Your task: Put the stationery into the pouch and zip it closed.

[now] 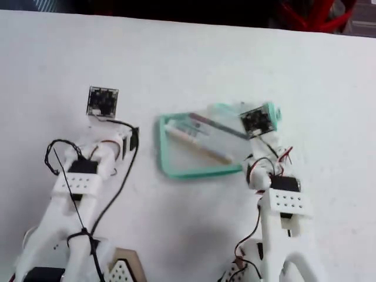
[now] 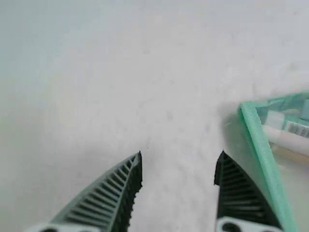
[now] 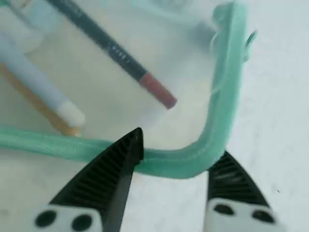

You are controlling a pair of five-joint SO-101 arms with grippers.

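A clear pouch with a green zip border point(image 1: 197, 147) lies flat mid-table, holding several pens and pencils point(image 1: 194, 132). My right gripper point(image 3: 178, 145) stands open over the pouch's rounded green corner point(image 3: 215, 140), one finger over the border, the other just outside it. Through the clear face I see a dark pencil with a red end point(image 3: 120, 58), a white-tipped pen point(image 3: 43, 87) and a yellowish pencil point(image 3: 34, 104). My left gripper point(image 2: 178, 166) hovers open over bare table, a little to the left of the pouch's other corner point(image 2: 253, 128). From above, the left arm's wrist point(image 1: 103, 101) sits left of the pouch.
The white table point(image 1: 194, 64) stretches wide behind and on both sides of the pouch. Black cables point(image 1: 120, 182) loop along the left arm. Dark and red objects point(image 1: 311, 14) lie beyond the far edge.
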